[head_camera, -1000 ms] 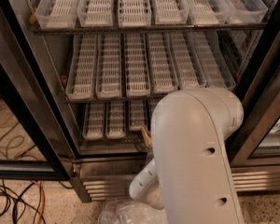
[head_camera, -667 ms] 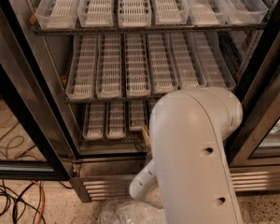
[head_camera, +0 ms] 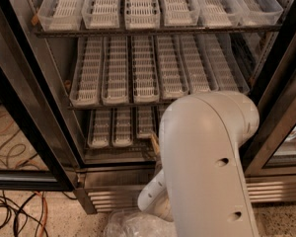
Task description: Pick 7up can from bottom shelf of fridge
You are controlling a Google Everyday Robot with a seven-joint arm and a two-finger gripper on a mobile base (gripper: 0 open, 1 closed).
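Observation:
The fridge [head_camera: 59, 90] stands open with three racks of pale slotted trays. The bottom shelf [head_camera: 112, 128] shows three empty lane trays at its left. My large white arm [head_camera: 207, 162] hides the rest of the shelf. The 7up can is hidden from view. My gripper [head_camera: 155, 144] reaches in at bottom-shelf height. Only a small tan part of it shows at the arm's left edge, next to the third tray.
The two upper racks [head_camera: 148, 68] hold empty trays. A black-framed glass door [head_camera: 24, 127] stands open at left, and another door frame [head_camera: 281, 117] is at right. The steel base grille [head_camera: 113, 199] is below. Cables [head_camera: 15, 214] and crumpled clear plastic [head_camera: 133, 226] lie on the floor.
The arm has edged slightly upward. Nothing else has visibly moved.

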